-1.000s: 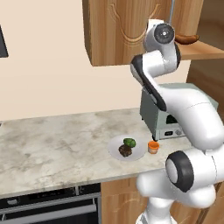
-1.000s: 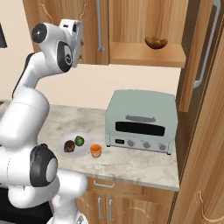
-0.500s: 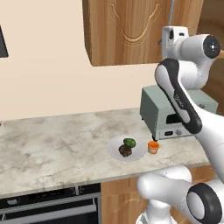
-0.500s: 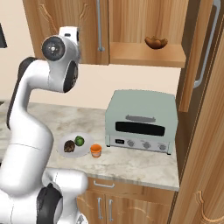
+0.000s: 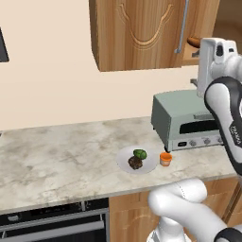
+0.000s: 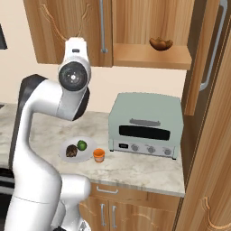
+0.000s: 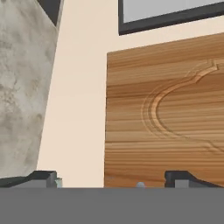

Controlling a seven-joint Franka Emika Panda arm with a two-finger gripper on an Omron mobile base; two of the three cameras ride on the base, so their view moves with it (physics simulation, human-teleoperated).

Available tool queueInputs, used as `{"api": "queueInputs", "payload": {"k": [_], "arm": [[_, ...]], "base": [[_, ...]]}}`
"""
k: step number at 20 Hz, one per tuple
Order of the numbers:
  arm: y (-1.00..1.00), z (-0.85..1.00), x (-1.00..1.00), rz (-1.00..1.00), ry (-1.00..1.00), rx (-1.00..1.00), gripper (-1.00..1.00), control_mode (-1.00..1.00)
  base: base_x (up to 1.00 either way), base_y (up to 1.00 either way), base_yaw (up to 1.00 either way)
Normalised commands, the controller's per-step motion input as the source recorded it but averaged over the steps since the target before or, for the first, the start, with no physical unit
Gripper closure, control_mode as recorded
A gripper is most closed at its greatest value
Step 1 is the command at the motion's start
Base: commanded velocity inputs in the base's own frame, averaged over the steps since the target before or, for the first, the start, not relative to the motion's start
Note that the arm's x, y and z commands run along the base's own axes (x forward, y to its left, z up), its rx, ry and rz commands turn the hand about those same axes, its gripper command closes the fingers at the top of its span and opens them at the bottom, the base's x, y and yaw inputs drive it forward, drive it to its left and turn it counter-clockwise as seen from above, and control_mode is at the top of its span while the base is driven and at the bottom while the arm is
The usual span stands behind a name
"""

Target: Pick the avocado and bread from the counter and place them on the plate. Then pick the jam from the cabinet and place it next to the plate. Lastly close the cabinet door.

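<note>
Fingers (image 7: 111, 177) standing wide, holding nothing; jam (image 5: 165, 159) resting beside plate (image 5: 124, 156); arm drawing back from cabinet door (image 6: 215, 135).

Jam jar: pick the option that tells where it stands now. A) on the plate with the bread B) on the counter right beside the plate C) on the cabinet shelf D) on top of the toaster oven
B: the orange jam jar stands on the counter just off the rim of the plate, which holds the bread and the avocado.
</note>
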Motion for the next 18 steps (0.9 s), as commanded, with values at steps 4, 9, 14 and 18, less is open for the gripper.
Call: {"api": "queueInputs", "payload": {"k": [4, 9, 14, 18], "arm": [[-0.35, 0.0, -0.71, 0.1, 0.0, 0.05, -1.0, -1.0], [-0.32, 0.0, -0.72, 0.1, -0.04, 0.02, -1.0, -1.0], [-0.12, 0.0, -0.8, 0.01, -0.06, 0.0, -1.0, -1.0], [-0.06, 0.0, -0.82, 0.0, -0.04, 0.0, -1.0, -1.0]], "base": [[0.0, 0.0, 0.0], [0.0, 0.0, 0.0], [0.0, 0.0, 0.0], [0.0, 0.0, 0.0]]}}
